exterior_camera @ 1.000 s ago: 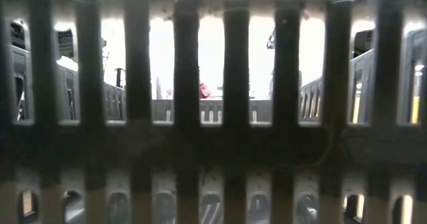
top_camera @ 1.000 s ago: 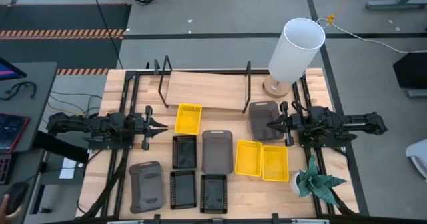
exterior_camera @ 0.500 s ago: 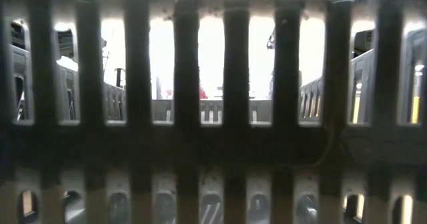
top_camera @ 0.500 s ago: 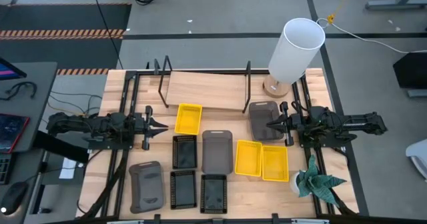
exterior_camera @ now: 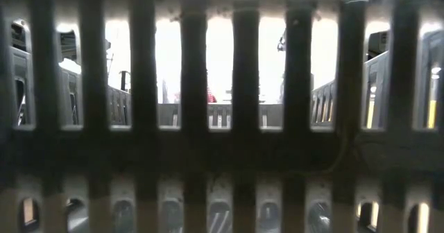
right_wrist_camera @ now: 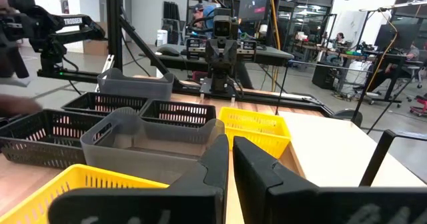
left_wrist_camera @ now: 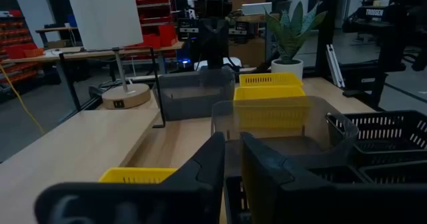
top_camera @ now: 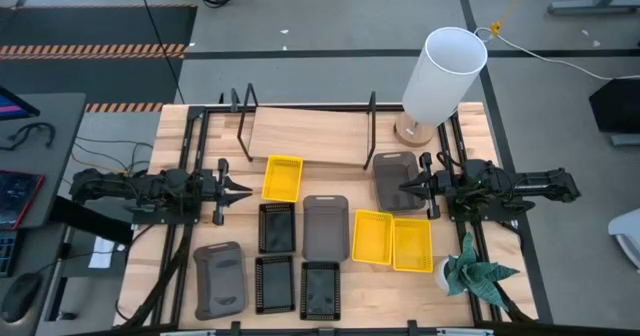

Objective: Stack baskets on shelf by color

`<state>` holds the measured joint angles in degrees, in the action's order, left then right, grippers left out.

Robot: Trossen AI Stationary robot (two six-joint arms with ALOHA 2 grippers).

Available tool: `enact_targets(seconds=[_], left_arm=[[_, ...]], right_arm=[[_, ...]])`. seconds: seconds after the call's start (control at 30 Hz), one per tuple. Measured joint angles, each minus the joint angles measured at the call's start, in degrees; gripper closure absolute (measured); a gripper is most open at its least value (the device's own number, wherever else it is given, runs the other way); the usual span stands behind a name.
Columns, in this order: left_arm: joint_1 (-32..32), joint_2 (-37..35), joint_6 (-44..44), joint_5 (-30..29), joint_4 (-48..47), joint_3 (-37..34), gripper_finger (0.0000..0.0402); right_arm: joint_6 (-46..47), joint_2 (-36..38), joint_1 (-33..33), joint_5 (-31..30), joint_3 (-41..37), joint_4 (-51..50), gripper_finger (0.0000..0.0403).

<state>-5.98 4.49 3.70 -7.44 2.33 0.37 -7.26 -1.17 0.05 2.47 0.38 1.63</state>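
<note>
Shelf [top_camera: 305, 136]: light wood board, black wire end frames, at desk's far edge, bare. Yellow baskets: one [top_camera: 282, 177] just before shelf, two [top_camera: 392, 240] side by side at right. Grey baskets [top_camera: 325, 226] and black mesh baskets [top_camera: 276, 227] scattered flat, upright, unstacked.

The shelf [top_camera: 308, 134] stands at the far middle of the surface [top_camera: 180, 276]; a lamp [top_camera: 440, 76] stands to its right; one basket [top_camera: 282, 177] lies just before the shelf, another [top_camera: 394, 180] at the shelf's right end; the remaining baskets [top_camera: 325, 226] spread across the near half; a plant [top_camera: 476, 274] sits at the near right corner; the left end effector [top_camera: 238, 189] and the right end effector [top_camera: 404, 187] face each other from opposite sides.
</note>
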Motion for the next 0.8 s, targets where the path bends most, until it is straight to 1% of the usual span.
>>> enact_targets(seconds=[0.33,0.6,0.8], left_arm=[[0.01,0.00,0.00,0.00,0.00,0.01,0.0342],[0.01,0.00,0.00,0.00,-0.02,0.00,0.0350],[0.00,-0.01,0.00,0.00,-0.01,0.01,0.0345]], right_arm=[[-0.01,0.01,-0.02,0.01,0.00,0.02,0.0373],[0.00,0.02,-0.01,-0.01,0.00,0.02,0.0373],[0.00,0.02,0.00,0.01,-0.01,0.02,0.0373]])
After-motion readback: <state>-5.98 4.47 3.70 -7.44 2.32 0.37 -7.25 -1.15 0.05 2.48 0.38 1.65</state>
